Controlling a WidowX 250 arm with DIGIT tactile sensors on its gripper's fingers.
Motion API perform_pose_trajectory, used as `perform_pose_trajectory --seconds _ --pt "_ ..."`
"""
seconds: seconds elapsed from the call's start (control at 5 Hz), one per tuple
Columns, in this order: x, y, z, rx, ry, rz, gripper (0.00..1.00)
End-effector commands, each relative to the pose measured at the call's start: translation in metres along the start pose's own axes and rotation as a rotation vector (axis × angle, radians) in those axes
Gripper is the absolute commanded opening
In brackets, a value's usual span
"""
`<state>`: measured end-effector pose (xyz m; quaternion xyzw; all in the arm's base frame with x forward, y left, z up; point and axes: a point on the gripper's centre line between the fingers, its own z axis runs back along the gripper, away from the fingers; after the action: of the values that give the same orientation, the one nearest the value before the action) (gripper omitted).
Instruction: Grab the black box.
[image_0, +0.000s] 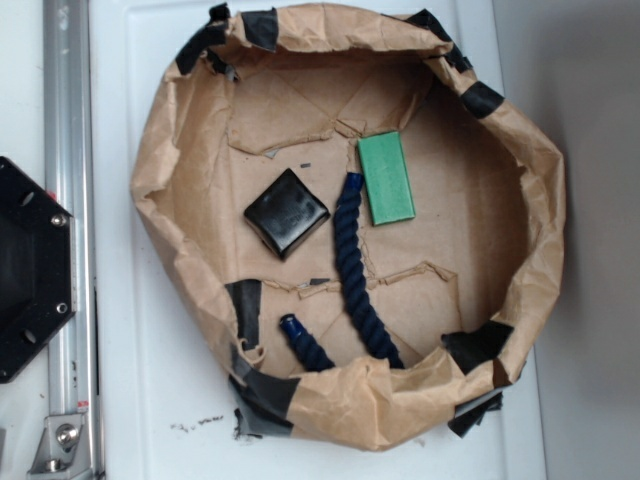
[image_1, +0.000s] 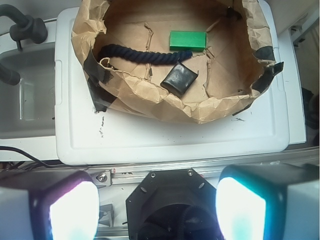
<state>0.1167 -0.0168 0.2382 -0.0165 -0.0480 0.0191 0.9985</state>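
The black box is a small glossy square lying flat on the floor of a brown paper nest, left of centre. In the wrist view the black box sits near the nest's front wall, far ahead of my gripper. Both glowing fingertips stand wide apart at the bottom of that view, open with nothing between them, above the black robot base. The gripper does not show in the exterior view.
A green block lies right of the box, with a dark blue rope curving between and below them. Black tape patches hold the paper wall. The nest sits on a white lid. A metal rail runs along the left.
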Motion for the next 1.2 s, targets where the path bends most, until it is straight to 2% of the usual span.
perform_pose_trajectory --seconds 0.0,0.2,1.0 --pt "0.0 0.0 0.0 0.0 0.0 0.0 1.0" --pt "0.017 0.008 -0.012 0.023 0.036 0.031 1.0" --pt "0.017 0.008 -0.012 0.023 0.036 0.031 1.0"
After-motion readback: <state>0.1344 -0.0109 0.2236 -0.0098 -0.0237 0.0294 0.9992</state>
